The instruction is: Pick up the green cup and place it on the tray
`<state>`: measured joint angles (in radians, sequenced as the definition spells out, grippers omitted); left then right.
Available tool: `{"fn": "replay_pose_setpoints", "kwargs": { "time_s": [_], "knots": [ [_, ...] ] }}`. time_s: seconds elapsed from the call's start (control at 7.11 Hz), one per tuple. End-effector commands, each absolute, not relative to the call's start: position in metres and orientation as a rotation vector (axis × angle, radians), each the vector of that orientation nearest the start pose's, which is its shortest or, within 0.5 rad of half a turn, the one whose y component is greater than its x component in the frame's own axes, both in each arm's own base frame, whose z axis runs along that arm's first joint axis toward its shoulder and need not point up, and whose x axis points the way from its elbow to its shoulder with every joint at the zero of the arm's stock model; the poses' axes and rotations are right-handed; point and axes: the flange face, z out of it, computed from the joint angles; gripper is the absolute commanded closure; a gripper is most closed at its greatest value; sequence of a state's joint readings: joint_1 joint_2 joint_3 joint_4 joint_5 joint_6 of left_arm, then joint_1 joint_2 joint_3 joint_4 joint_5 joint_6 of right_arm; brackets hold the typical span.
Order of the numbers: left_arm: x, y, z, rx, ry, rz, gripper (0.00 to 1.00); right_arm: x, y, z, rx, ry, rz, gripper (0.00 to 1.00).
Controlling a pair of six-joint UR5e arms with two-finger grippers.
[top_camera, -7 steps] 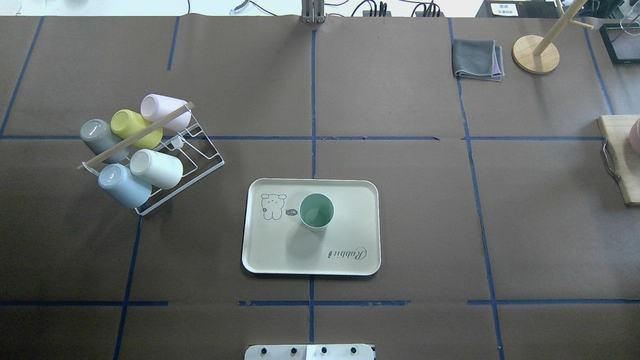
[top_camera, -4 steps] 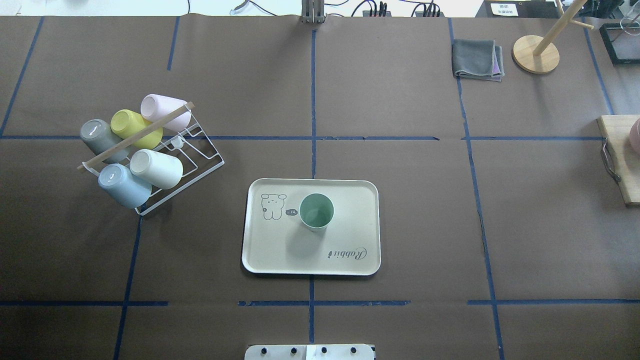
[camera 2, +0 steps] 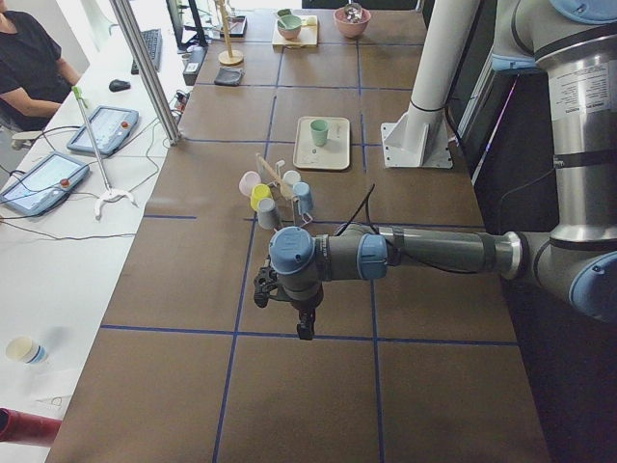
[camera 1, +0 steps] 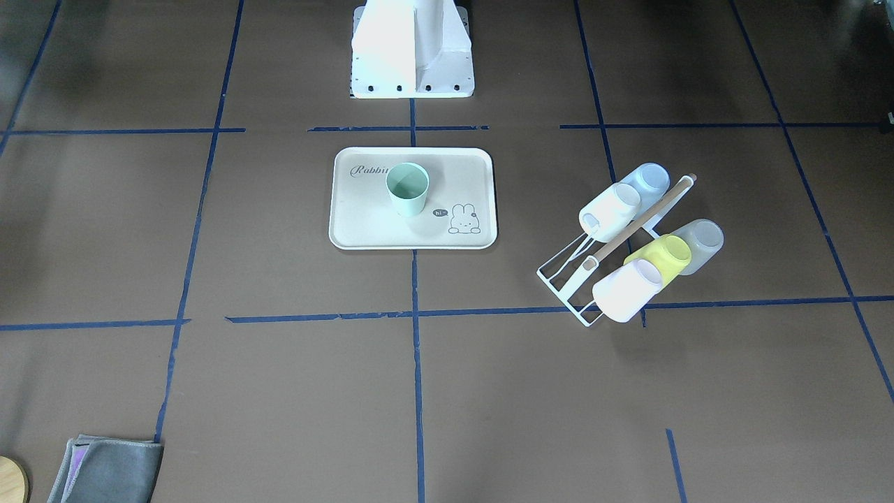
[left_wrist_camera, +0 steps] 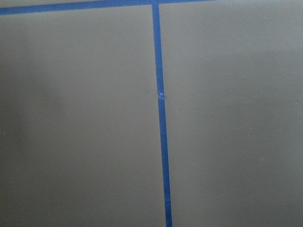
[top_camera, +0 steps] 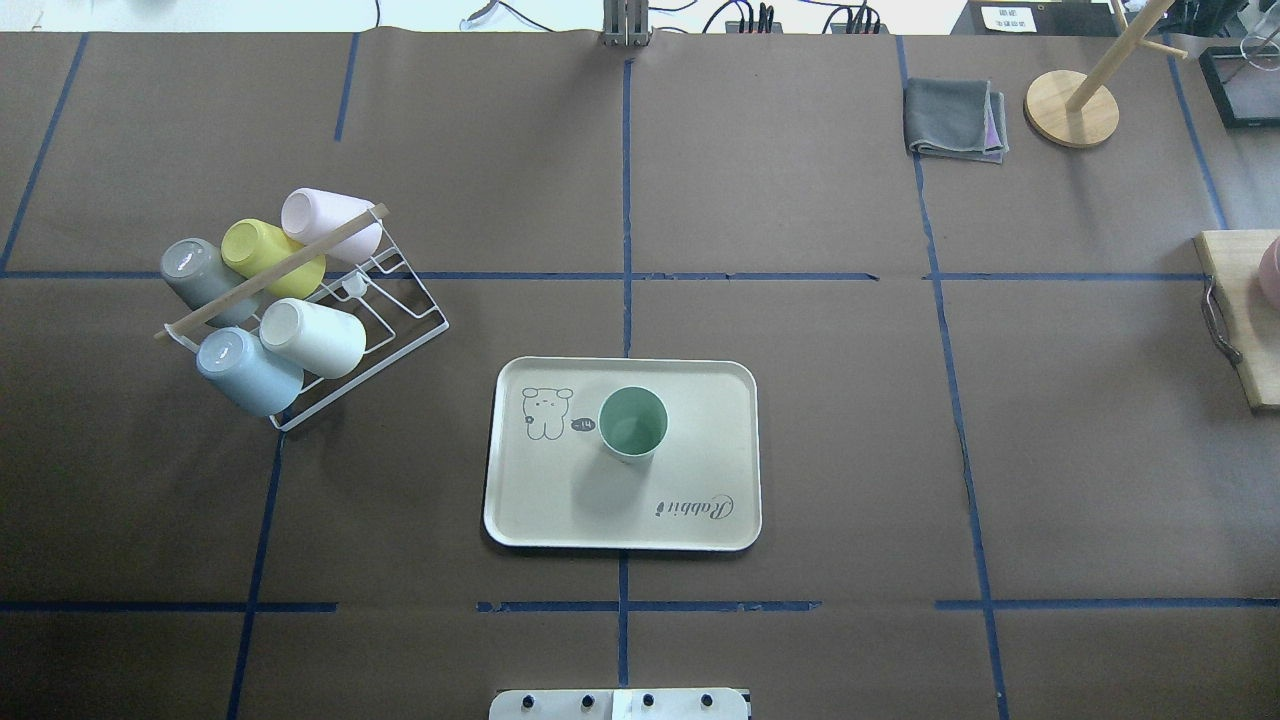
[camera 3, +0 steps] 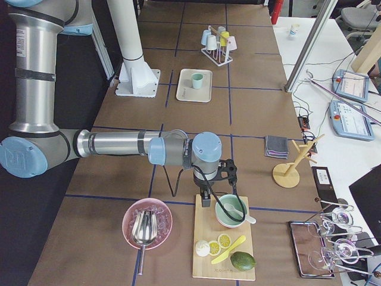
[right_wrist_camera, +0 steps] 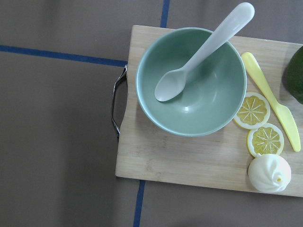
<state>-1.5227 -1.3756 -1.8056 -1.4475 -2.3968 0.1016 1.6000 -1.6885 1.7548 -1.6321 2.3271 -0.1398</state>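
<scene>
Risk: a careless sweep toppling the pale mint-green plastic cup (top_camera: 632, 424) upright mid-frame on the cream-white rectangular tray (top_camera: 560, 490); whether the left claw (camera 2: 305, 333) or the right claw (camera 3: 205, 201) is clenched cannot be told.

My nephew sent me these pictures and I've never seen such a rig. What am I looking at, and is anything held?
A two-armed robot works at a brown paper-covered table. Two pictures look down on it, from behind and in front of the robot; two look along it from either end; two come from wrist cameras. A small mint-green plastic cup stands upright on a cream-white rectangular tray. A white wire rack holds five other cups. The left gripper hangs over bare table, the right gripper over a wooden board bearing a green bowl. I see nothing held.
</scene>
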Motion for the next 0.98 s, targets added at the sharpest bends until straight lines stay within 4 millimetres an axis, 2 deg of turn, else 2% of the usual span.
{"fn": "replay_pose_setpoints", "kwargs": {
  "time_s": [0.0, 0.84],
  "knots": [
    [-0.0421, -0.4075, 0.6367, -0.053, 0.825, 0.104, 0.0, 0.0778, -0.4392, 0.6307, 0.068, -0.754, -0.107, 0.0],
    [-0.0486, -0.4065, 0.6291, -0.031, 0.822, 0.098, 0.0, 0.0766, -0.441, 0.6305, 0.071, -0.761, -0.107, 0.0]
  ]
}}
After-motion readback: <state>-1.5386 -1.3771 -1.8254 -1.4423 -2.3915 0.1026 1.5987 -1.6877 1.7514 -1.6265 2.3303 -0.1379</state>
